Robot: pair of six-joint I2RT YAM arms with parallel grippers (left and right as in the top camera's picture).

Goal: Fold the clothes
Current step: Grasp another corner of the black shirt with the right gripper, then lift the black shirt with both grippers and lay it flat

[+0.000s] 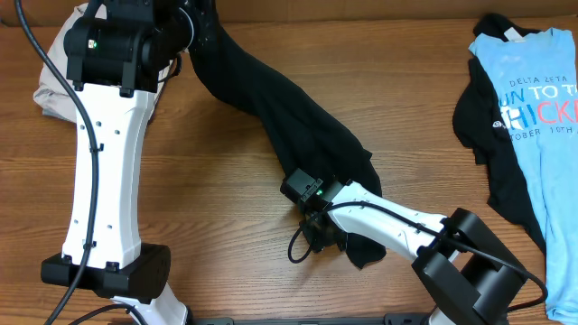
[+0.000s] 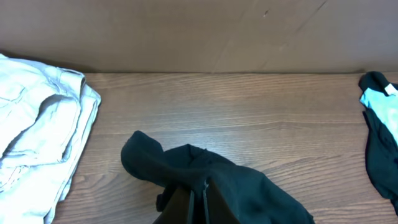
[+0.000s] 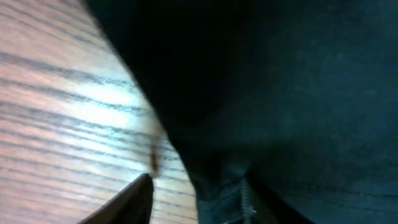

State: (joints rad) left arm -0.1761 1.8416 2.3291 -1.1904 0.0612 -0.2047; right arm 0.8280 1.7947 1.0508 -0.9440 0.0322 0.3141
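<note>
Overhead, a wood-grain table (image 1: 226, 244) carries 1 black garment (image 1: 298, 117) stretched as a long diagonal band. Its upper-left end is at the left gripper (image 1: 181, 41) and its lower part at the right gripper (image 1: 305, 190). In the left wrist view, a plain brown wall (image 2: 186, 31) backs the table, and the jaws are pressed together on a bunched fold. In the right wrist view, dark cloth fills the right of the frame, with 2 fingers showing; whether these jaws pinch it cannot be told.

Two black garments (image 1: 298, 117) (image 1: 468, 101), one blue T-shirt (image 1: 533, 135) — one beige (image 1: 50, 95)
</note>
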